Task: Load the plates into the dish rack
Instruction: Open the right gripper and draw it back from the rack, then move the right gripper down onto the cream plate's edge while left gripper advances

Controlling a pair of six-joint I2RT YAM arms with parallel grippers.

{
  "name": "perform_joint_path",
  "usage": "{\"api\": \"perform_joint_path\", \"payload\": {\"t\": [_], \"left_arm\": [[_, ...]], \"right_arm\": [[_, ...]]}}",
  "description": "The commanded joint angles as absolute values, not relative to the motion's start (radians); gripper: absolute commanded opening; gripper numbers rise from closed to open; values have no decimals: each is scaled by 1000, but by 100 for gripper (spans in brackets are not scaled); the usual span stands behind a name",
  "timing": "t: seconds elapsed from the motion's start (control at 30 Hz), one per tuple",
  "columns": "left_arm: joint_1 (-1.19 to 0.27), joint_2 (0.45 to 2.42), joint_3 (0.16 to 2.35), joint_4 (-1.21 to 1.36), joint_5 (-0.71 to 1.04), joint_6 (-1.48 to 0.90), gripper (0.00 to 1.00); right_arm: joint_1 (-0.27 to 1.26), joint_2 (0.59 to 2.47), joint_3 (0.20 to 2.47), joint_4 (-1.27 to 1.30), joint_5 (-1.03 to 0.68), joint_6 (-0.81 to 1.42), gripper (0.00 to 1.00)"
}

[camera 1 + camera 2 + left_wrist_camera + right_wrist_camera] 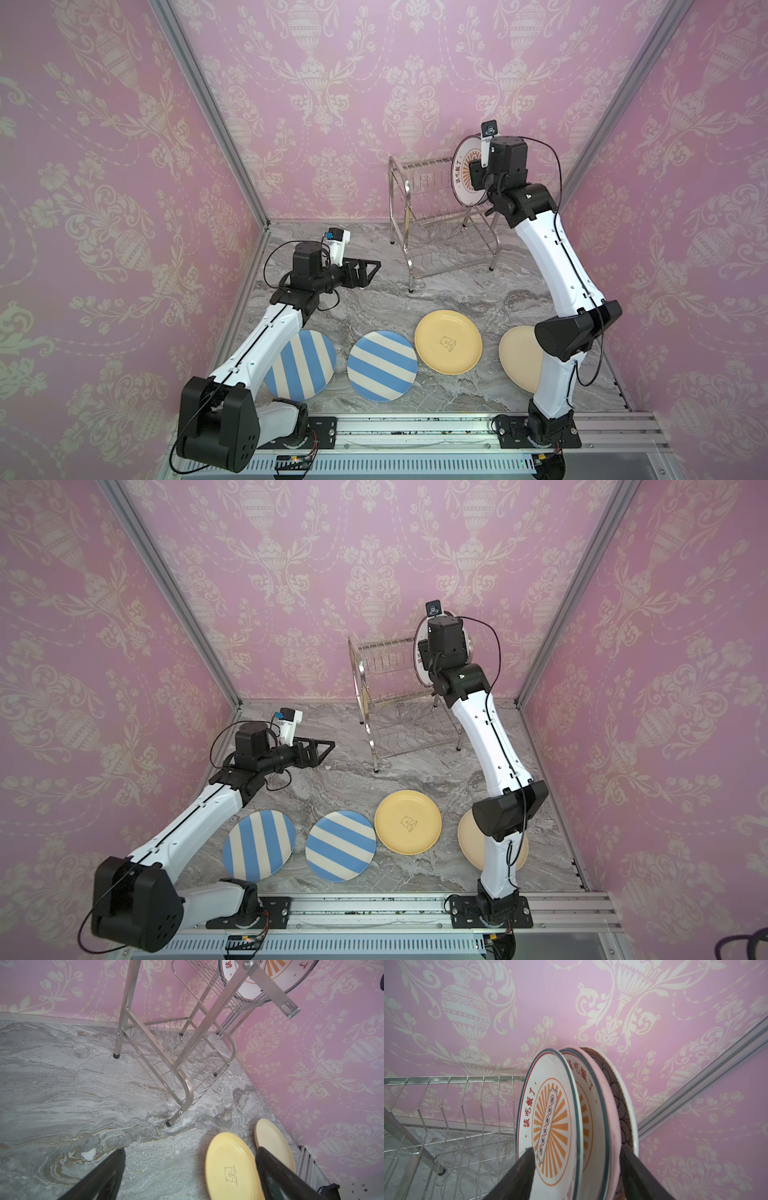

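**Clean release, no knocks**

Right claw [576, 1147] spread wide, straddling four upright plates [550, 1118] at the rack's [446, 1080] right end, top shelf. Back straight out (fingers [517, 1178] close to rims); sideways drag could tip them. Left claw [191, 1148] gapes, empty.

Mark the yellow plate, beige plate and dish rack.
yellow plate [448, 347]: top view, plate centre.
beige plate [517, 357]: top view, bare left part.
dish rack [214, 1020]: left wrist view, slanted frame bar.

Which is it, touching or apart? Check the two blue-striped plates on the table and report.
Apart. In both top views a strip of bare marble table shows between the left striped plate and the right striped plate.
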State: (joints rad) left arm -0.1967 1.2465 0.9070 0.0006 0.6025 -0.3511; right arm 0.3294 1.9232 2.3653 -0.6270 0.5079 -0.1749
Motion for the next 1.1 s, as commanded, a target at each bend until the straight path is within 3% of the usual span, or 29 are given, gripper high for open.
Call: {"api": "perform_joint_path", "payload": {"t": [0.0,0.37,0.63,0.8,1.07], "left_arm": [[-184,1218,897,-29,567,-317,99],[-176,1172,932,-76,496,-289,99],[-175,1144,870,25,544,-332,99],[-176,1140,809,129,614,-374,99],[-200,1129,693,255,653,-402,99]], "right_arm": [[328,1854,2393,-788,463,-88,70],[347,1469,2041,-802,345,41,74],[348,1086,1539,-850,329,258,74],[348,982,1282,-951,306,438,76],[347,776,813,-865,233,736,77]]}}
